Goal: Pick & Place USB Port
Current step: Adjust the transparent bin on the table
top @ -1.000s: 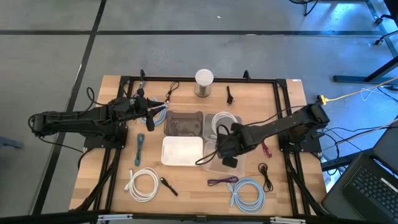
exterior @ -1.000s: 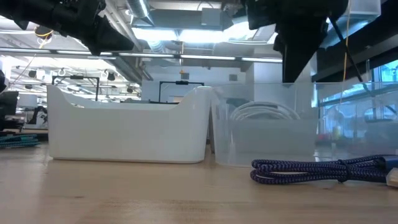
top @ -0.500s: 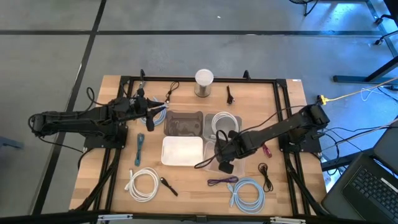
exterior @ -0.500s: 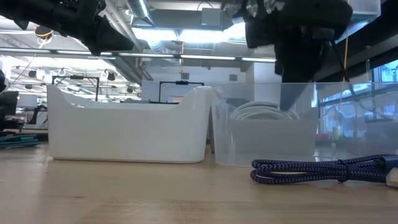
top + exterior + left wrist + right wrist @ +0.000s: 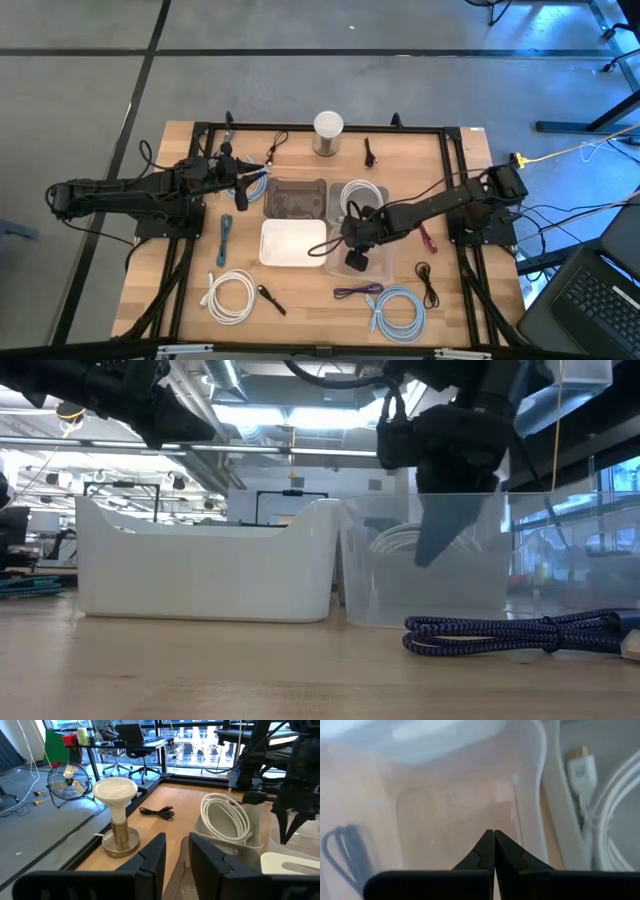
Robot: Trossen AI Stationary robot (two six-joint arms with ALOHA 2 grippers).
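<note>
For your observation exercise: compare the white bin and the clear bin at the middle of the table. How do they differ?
The white bin is opaque; the clear bin is see-through. The right gripper dips into the clear bin, fingers shut with nothing between them; no gripper is over the white bin. Both are open-topped and stand side by side.

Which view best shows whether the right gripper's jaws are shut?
The right wrist view: the right gripper has its jaws pressed together, empty, over the clear bin. High and low views show only its dark bulk.

Bright, even overhead light; ceiling glare in the low view; right wrist view seems blurred.
</note>
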